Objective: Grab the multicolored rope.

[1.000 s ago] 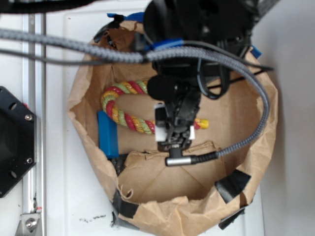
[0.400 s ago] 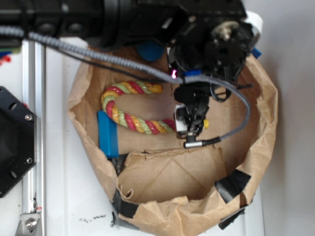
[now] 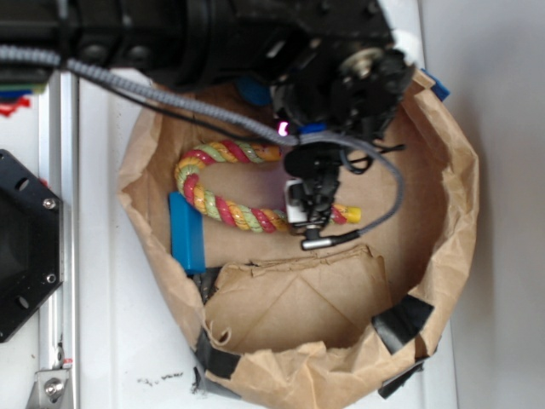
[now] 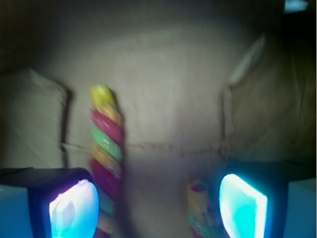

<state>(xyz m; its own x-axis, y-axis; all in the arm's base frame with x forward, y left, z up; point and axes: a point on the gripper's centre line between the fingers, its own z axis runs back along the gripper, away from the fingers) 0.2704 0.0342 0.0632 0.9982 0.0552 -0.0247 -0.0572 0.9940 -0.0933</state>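
Note:
The multicolored rope (image 3: 226, 211), striped red, yellow and pale green, lies bent in a hook shape on the floor of a brown paper bag (image 3: 460, 213). My gripper (image 3: 311, 209) hangs low over the rope's lower arm, near its right yellow end (image 3: 351, 213). In the wrist view the gripper (image 4: 158, 198) is open, and its two glowing pads (image 4: 74, 206) stand wide apart. One rope strand (image 4: 106, 144) runs just inside the left pad. A short yellow rope end (image 4: 198, 196) sits just inside the right pad. Nothing is gripped.
A blue rectangular block (image 3: 186, 232) lies at the bag's left wall, beside the rope's bend. A blue round thing (image 3: 254, 92) peeks out under the arm at the back. A folded paper flap (image 3: 289, 298) covers the bag's front. A metal rail (image 3: 58, 256) runs along the left.
The gripper has dropped lower into the bag and shifted slightly left over the rope's lower arm. The rope and the blue block have not moved.

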